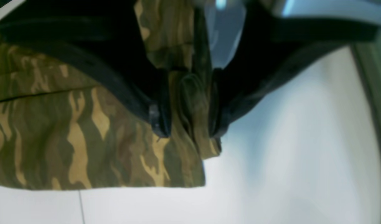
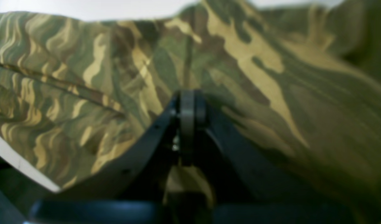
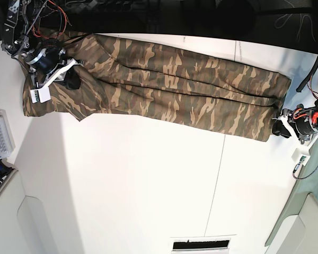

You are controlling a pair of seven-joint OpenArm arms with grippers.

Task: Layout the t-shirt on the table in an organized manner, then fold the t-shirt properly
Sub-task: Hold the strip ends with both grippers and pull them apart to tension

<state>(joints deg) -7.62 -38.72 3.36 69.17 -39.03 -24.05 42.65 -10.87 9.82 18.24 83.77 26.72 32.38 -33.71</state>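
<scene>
Two claws work the laying-out step: the right claw (image 2: pixel 187 105) is pinched shut on the t-shirt (image 3: pixel 164 79) at ten o'clock, the left claw (image 1: pixel 187 132) is still part open around its hem at three o'clock. Next, I judge, stretch it flat on the surface (image 3: pixel 148 185).

The t-shirt (image 3: pixel 164 87) is lying stretched along the far edge of the table (image 3: pixel 148 185), taking up that whole strip from side to side. In front of it the bare white tabletop is lying open. At the base view's left edge a clear plastic box (image 3: pixel 0 137) is sitting just off the shirt's end, narrowing passage there. Both arms are occupying the shirt's two ends: right gripper (image 3: pixel 69 79), left gripper (image 3: pixel 280 126)
</scene>
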